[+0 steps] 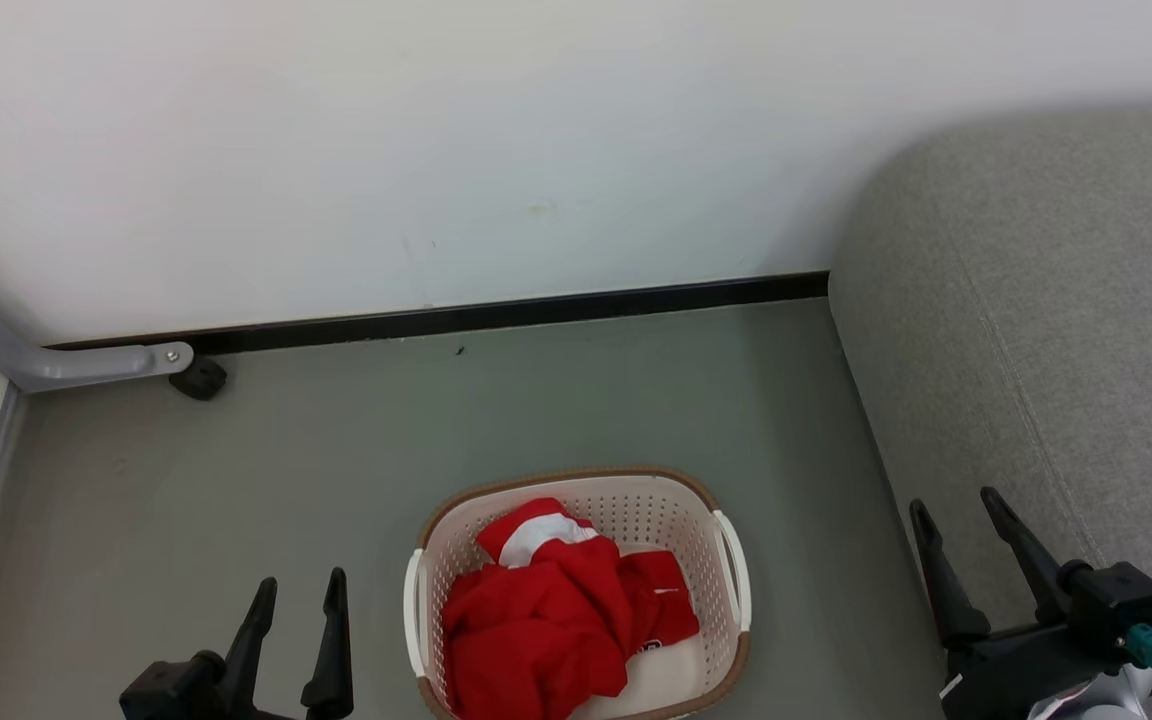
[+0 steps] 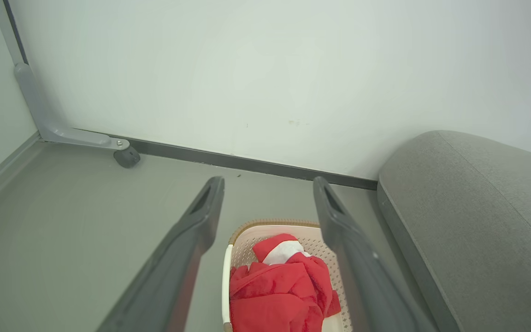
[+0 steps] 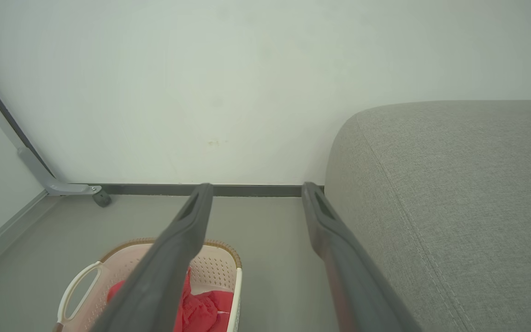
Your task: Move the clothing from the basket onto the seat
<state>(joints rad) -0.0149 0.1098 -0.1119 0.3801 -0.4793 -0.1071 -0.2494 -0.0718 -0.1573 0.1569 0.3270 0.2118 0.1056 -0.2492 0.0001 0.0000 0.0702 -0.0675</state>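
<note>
The clothing [image 1: 546, 620] lies heaped in the basket [image 1: 636, 515], which stands on the floor [image 1: 336, 450] at 6 o'clock in the head view. The seat [image 1: 1056, 330] is near it, at 3 o'clock. The left gripper [image 1: 301, 580], at 7 o'clock, and the right gripper [image 1: 954, 500], at 4 o'clock, both gape wide, holding nothing.
</note>
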